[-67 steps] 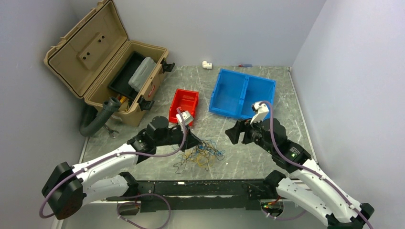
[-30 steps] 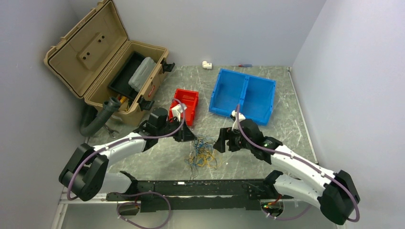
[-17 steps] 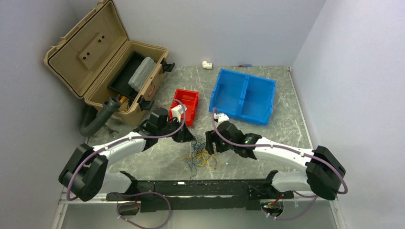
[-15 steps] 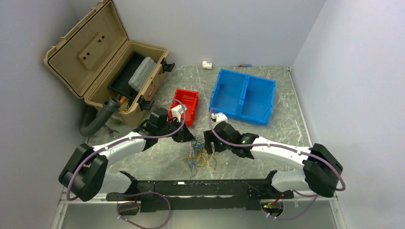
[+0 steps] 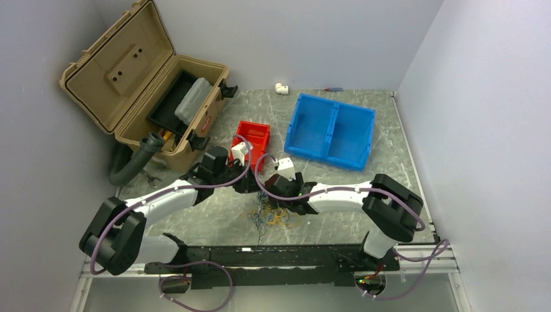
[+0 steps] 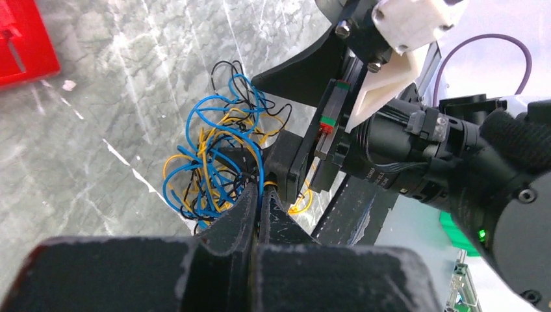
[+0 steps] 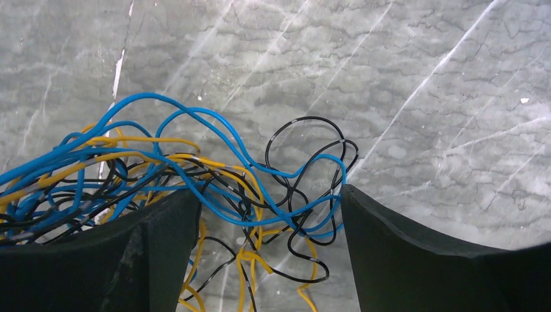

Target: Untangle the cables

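Grey marbled tabletop (image 5: pixel 390 162) walled in by plain pale panels carries the whole scene, with the cables (image 5: pixel 276 213) lying in one loose knot near the front edge, between the two arms and just forward of a small red bin (image 5: pixel 252 138). The knot is made of thin blue, yellow-orange and black strands looped through one another. The left gripper (image 5: pixel 255 185) reaches in from the left, its fingers pressed together. In the left wrist view the left gripper (image 6: pixel 258 195) pinches the cables (image 6: pixel 214 169) at their near edge, where blue and yellow strands run straight into the closed tips. The right gripper (image 5: pixel 271 199) comes in from the opposite side, low over the tangle. From its own camera the right gripper (image 7: pixel 269 195) stands wide apart, one finger on each side of a bunch of the cables (image 7: pixel 195 175), gripping nothing. The left wrist camera shows the right gripper (image 6: pixel 266 120) at the right side of the knot. Farther back sit a blue two-compartment bin (image 5: pixel 330 130), a white pipe fitting (image 5: pixel 281 88) against the rear wall, and an open tan toolbox (image 5: pixel 123 71) at the left.
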`<state>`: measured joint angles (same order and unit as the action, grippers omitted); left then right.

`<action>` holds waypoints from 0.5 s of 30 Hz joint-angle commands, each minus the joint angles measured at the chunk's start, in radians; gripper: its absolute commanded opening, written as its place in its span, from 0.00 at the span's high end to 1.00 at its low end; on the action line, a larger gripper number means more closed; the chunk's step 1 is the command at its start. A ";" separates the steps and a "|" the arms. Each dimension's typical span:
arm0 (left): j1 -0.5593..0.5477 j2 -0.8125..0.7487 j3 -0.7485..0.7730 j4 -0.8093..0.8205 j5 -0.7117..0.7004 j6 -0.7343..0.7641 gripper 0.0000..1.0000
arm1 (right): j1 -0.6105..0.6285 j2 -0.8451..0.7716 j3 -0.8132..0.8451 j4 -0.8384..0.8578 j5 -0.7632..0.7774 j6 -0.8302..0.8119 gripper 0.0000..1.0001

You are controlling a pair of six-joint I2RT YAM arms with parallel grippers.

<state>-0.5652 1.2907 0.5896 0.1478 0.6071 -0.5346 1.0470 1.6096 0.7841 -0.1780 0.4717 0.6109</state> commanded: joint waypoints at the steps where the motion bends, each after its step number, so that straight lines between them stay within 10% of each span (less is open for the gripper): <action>1: 0.036 -0.077 0.004 -0.014 0.011 0.028 1.00 | 0.019 0.059 0.004 -0.142 0.118 0.097 0.19; 15: 0.263 -0.425 -0.106 -0.216 -0.239 0.013 1.00 | -0.107 -0.360 -0.195 -0.434 0.238 0.471 0.16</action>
<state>-0.3244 0.9394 0.5373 -0.0738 0.4622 -0.4915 0.9943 1.3659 0.6224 -0.4358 0.6197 0.9600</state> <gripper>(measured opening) 0.022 0.850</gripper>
